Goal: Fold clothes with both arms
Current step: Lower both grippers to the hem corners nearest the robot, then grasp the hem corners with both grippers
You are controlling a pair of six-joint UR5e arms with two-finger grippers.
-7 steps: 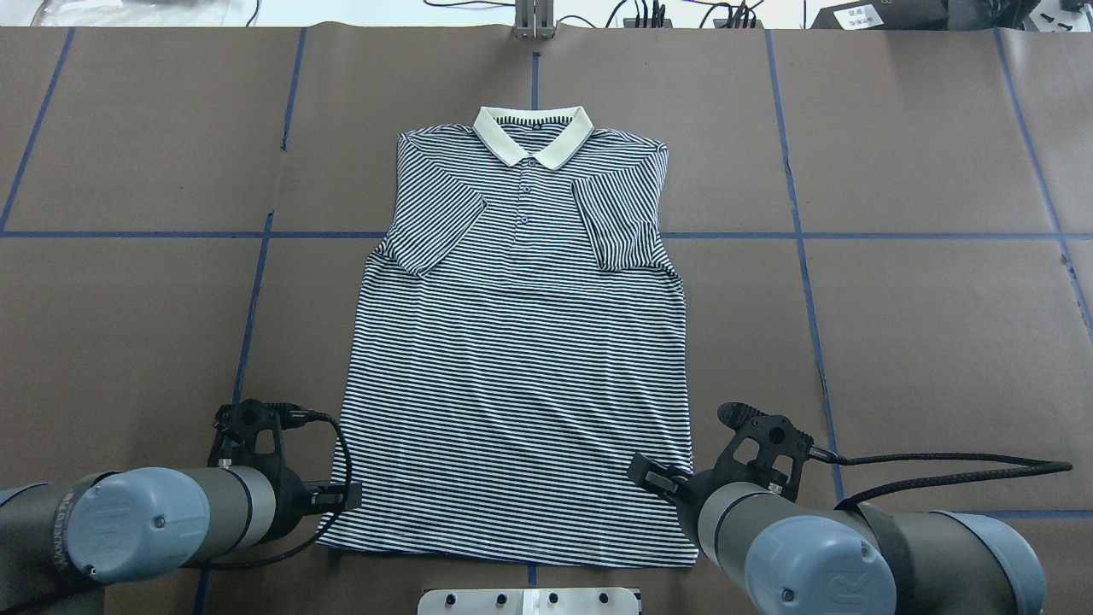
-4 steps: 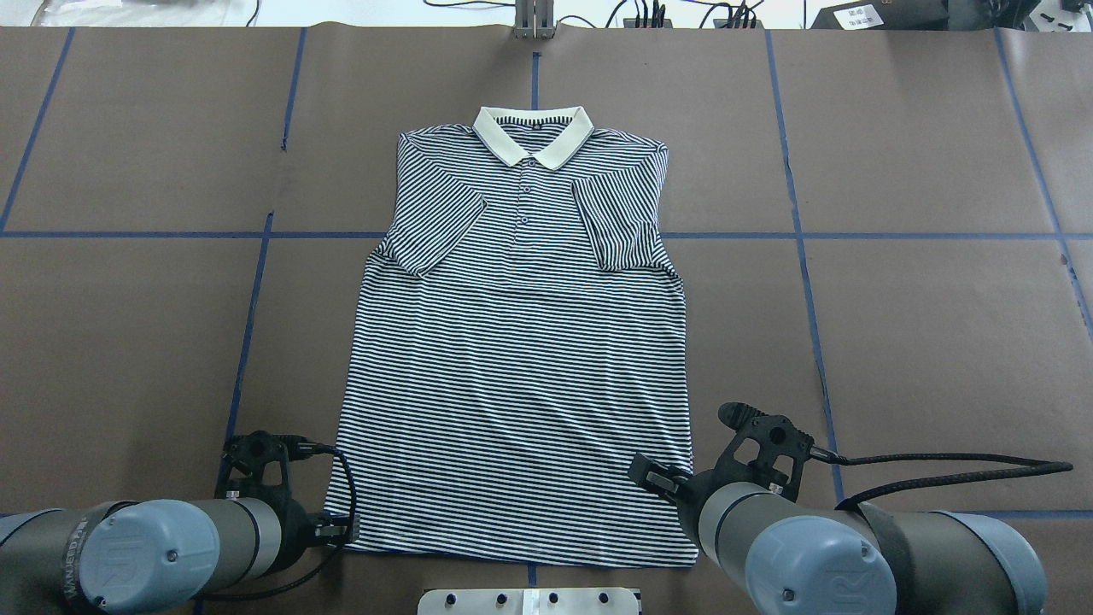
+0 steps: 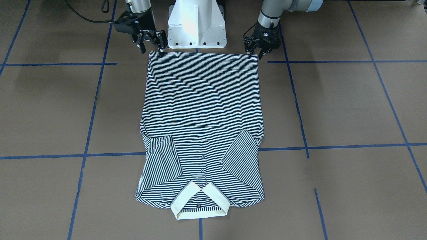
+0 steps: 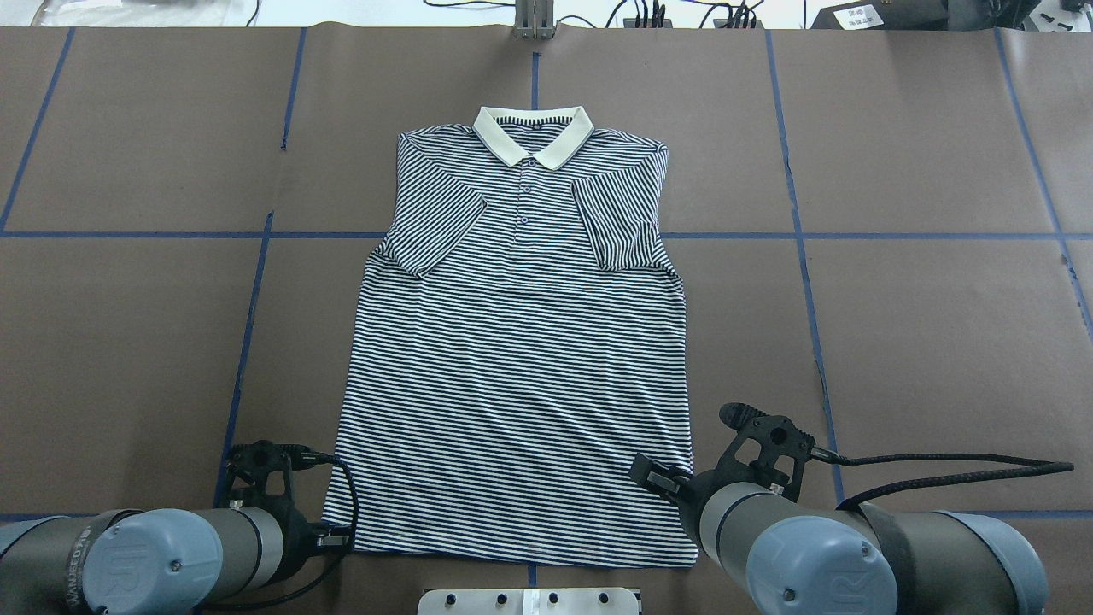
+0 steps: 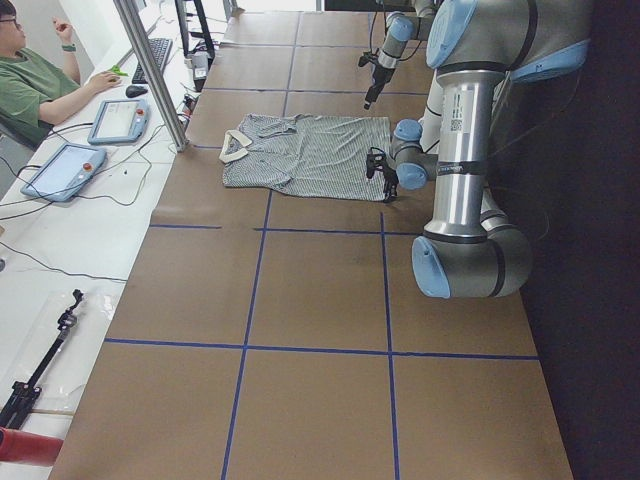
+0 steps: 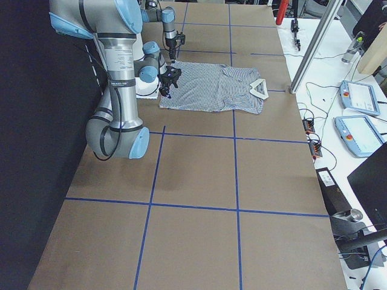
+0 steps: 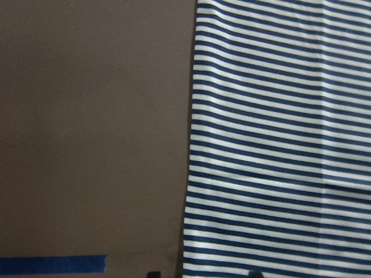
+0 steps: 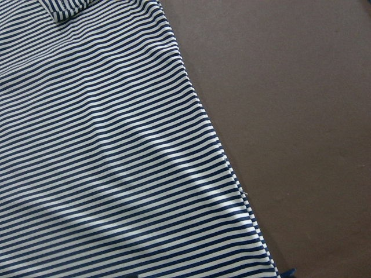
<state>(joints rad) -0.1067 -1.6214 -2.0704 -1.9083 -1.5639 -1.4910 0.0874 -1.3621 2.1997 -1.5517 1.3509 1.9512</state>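
Robotics lab: taped table (image 4: 939, 342), teach pendants (image 6: 361, 98)

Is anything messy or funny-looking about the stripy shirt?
Nothing stands out. The shirt lies flat on the table, with both sleeves folded in over the chest and the collar neat. There are only soft wrinkles near the hem.

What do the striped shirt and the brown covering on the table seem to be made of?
Striped shirt: likely thin, soft knit fabric, matte; it lies limp with gentle ripples. Brown covering: probably matte paper or thin card; flat sheets, seams under blue tape.
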